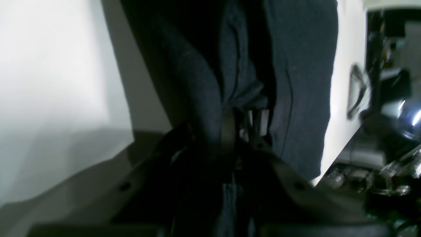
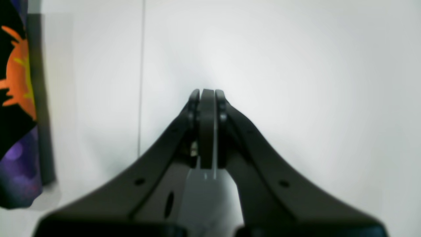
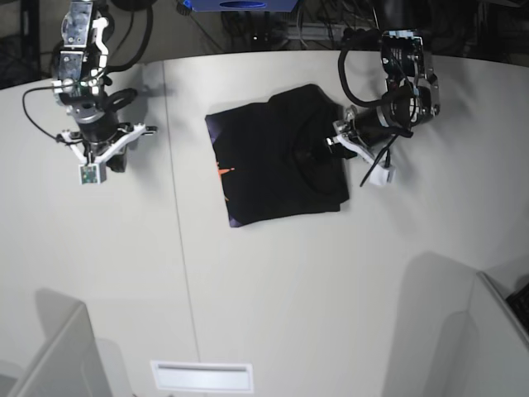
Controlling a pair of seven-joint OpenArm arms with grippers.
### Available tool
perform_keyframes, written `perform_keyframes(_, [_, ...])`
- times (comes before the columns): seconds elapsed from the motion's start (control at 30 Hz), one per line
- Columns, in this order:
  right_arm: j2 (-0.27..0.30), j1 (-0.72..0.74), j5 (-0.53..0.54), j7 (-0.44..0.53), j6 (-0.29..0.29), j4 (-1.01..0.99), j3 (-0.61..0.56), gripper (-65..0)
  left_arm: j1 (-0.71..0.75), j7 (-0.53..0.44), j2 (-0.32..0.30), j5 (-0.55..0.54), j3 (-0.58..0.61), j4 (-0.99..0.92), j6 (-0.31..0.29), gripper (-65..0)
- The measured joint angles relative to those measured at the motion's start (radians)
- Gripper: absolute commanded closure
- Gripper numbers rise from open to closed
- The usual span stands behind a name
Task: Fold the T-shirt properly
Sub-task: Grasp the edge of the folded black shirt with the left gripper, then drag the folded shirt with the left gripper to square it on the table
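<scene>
Black T-shirt (image 3: pixel 277 157) partly folded on the white table (image 3: pixel 273 281), left gripper on its edge.

No writing or brand can be read; only an orange and purple print (image 2: pixel 18 108) shows on the cloth. The left gripper (image 1: pixel 241 123) has its fingers pinched on a bunched fold of the T-shirt. The right gripper (image 2: pixel 207 95) has its fingers pressed together, holding nothing, over bare table well apart from the shirt.

T-shirt (image 3: pixel 277 165): soft matt blk cloth | table (image 3: pixel 273 289): smooth matt wht | pincer (image 2: pixel 207 95): matt blk plastic
</scene>
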Motion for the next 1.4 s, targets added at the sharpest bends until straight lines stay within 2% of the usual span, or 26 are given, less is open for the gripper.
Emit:
perform_keyframes(0.07, [-0.002, -0.002, 0.000, 0.000, 0.000, 0.000, 0.015, 0.0, -0.023, 0.010, -0.036, 0.001, 0.048, 0.000, 0.015, 0.0])
perform_keyframes(0.17, [-0.033, -0.001, 0.002, 0.000, 0.000, 0.000, 0.063, 0.0, -0.061, 0.015, -0.103, 0.002, 0.128, -0.001, 0.015, 0.0])
perform_keyframes(0.3, [-0.049, 0.004, -0.002, -0.069, 0.000, 0.000, 0.122, 0.0, -0.147, 0.019, -0.189, 0.019, 0.250, -0.009, 0.085, 0.0])
perform_keyframes(0.37, [-0.049, 0.011, -0.004, -0.089, 0.000, 0.000, 0.134, 0.0, -0.189, 0.022, -0.220, 0.024, 0.324, -0.012, 0.098, 0.0])
perform_keyframes(0.57, [-0.049, 0.016, 0.000, -0.087, 0.000, 0.000, 0.154, 0.0, -0.316, 0.027, -0.295, 0.022, 0.563, -0.013, 0.097, 0.0])
perform_keyframes(0.77, [-0.052, 0.014, 0.000, -0.087, 0.000, 0.000, 0.155, 0.0, -0.479, 0.031, -0.353, 0.027, 0.803, -0.015, 0.097, 0.0])
perform_keyframes(0.83, [-0.051, 0.014, 0.000, -0.119, 0.000, 0.000, 0.155, 0.0, -0.535, 0.022, -0.367, 0.021, 0.894, -0.014, 0.093, 0.0])
perform_keyframes(0.9, [-0.050, 0.015, 0.000, -0.152, 0.000, 0.000, 0.155, 0.0, -0.586, 0.022, -0.372, 0.020, 0.986, -0.013, 0.093, 0.0])
perform_keyframes(1.07, [-0.049, 0.017, 0.000, -0.155, 0.000, 0.000, 0.155, 0.0, -0.688, 0.018, -0.369, 0.028, 1.180, -0.013, 0.090, 0.0])
perform_keyframes(1.2, [-0.050, 0.016, 0.000, -0.156, 0.000, 0.000, 0.155, 0.0, -0.716, 0.012, -0.349, 0.210, 1.265, -0.007, 0.084, 0.0])
perform_keyframes(1.23, [-0.050, 0.016, 0.000, -0.156, 0.000, 0.000, 0.155, 0.0, -0.713, 0.015, -0.341, 0.269, 1.272, -0.007, 0.065, 0.0])
perform_keyframes(1.4, [-0.059, 0.010, 0.008, -0.179, -0.001, 0.000, 0.183, 0.0, -0.683, 0.009, -0.281, 0.517, 1.270, -0.002, -0.121, 0.0])
